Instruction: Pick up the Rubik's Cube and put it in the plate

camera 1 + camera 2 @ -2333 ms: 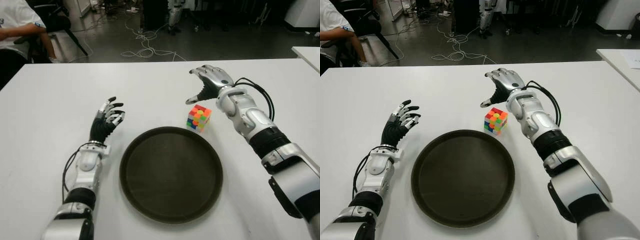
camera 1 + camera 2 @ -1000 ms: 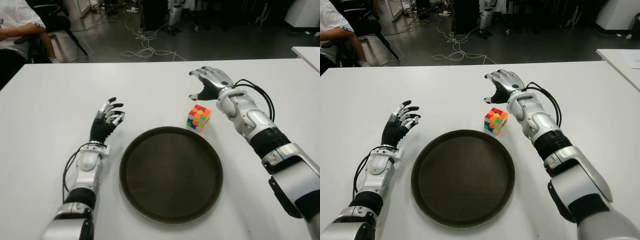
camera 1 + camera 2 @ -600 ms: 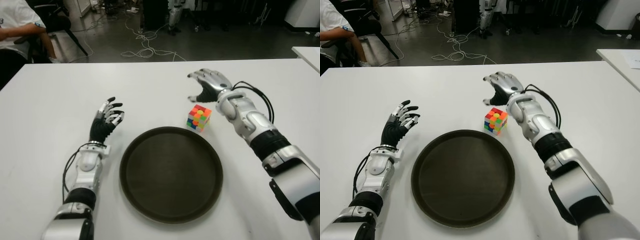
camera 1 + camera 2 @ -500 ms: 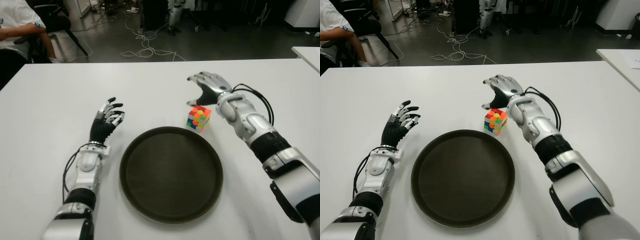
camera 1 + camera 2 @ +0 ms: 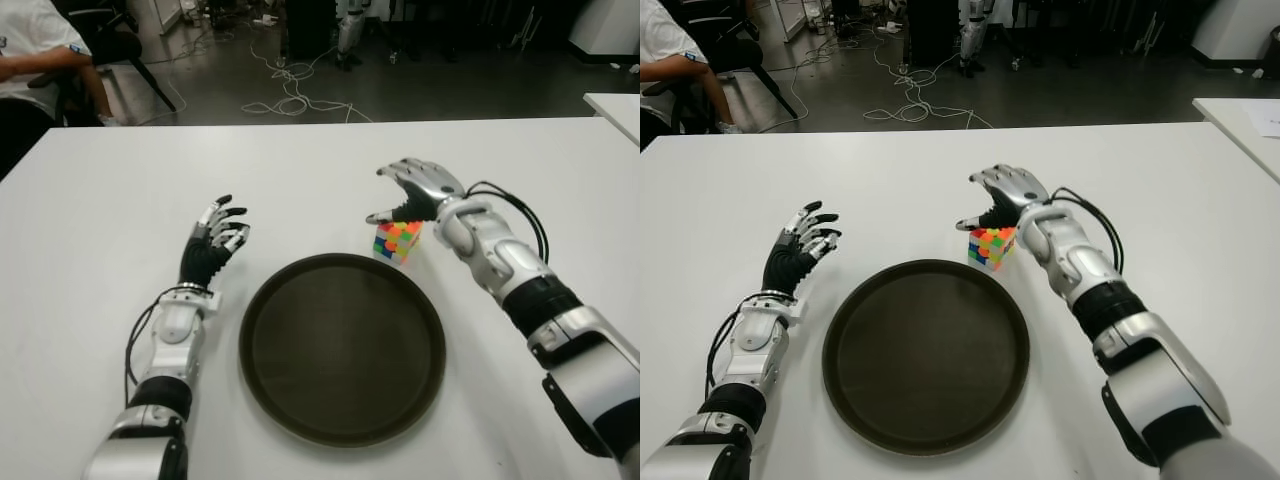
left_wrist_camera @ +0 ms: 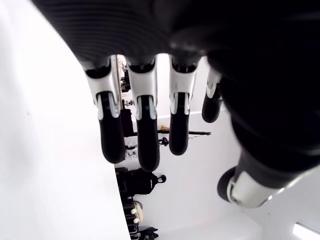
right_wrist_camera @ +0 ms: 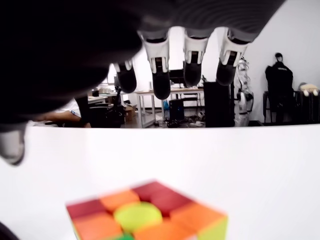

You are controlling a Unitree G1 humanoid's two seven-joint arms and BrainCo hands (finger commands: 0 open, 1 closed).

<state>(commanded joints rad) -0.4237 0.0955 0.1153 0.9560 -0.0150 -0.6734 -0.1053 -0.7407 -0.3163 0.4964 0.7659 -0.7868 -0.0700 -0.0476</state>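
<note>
The Rubik's Cube point(image 5: 397, 243) stands on the white table point(image 5: 300, 165) just beyond the far right rim of the dark round plate point(image 5: 262, 300). My right hand point(image 5: 396, 196) hovers right over the cube's far top edge, open, with its fingers point(image 7: 160, 80) spread above and the thumb reaching out on the cube's left. In the right wrist view the cube point(image 7: 145, 215) lies under the palm, and nothing is held. My left hand point(image 5: 215, 236) shows left of the plate, its fingers point(image 6: 145, 135) spread and open.
A seated person point(image 5: 35, 50) and a chair are beyond the table's far left corner. Cables lie on the floor behind. Another white table's corner point(image 5: 615, 105) shows at the far right.
My right hand has come down and nearer, from behind the cube to over its top, with the thumb swung out to the cube's left. The cube and the left hand have stayed put.
</note>
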